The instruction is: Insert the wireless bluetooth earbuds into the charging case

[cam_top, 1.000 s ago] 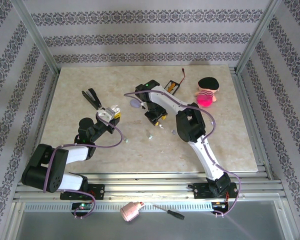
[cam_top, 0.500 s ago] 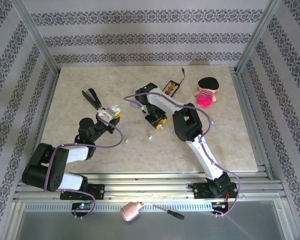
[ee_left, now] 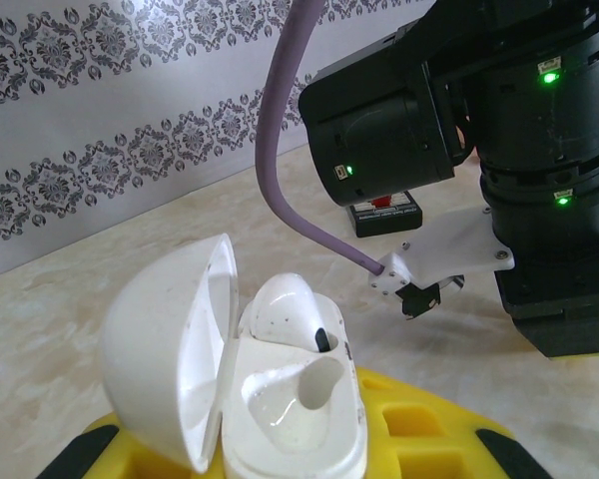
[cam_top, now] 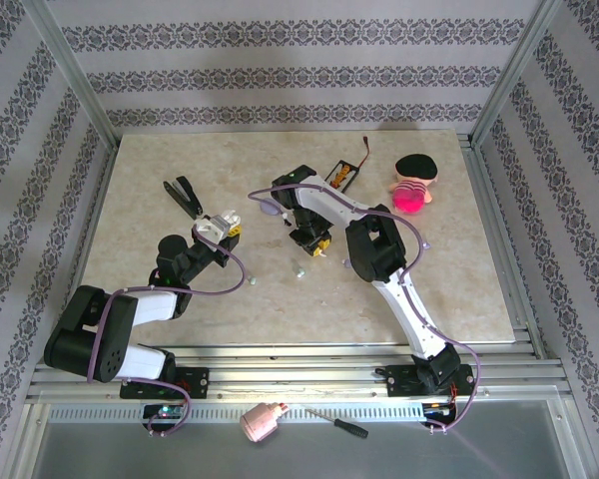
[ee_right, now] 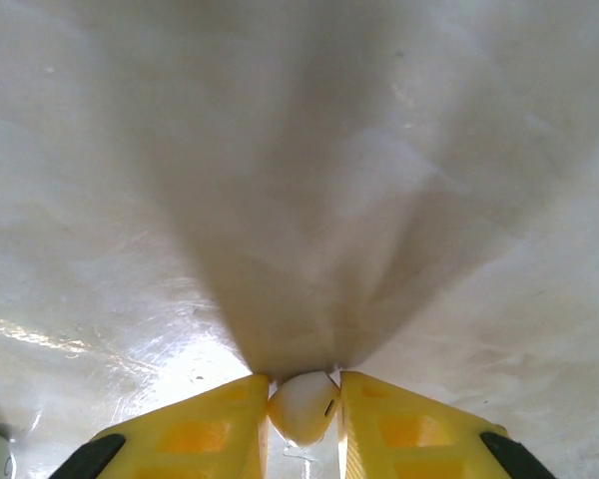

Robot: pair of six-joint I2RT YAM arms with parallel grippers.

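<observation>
In the left wrist view, the charging case is white, with its lid swung open to the left. It is held upright between the yellow fingers of my left gripper. One earbud sits in the far socket and the near socket is empty. From above, the left gripper holds the case left of centre. My right gripper is shut on a second white earbud just above the table. In the top view the right gripper points down at mid-table.
Two tiny pale bits lie on the marble table between the arms. A black stapler, a black battery holder and a pink doll lie toward the back. A screwdriver lies off the front edge.
The right arm's gripper has moved slightly down over the middle of the table. The left arm and the case have stayed still.
</observation>
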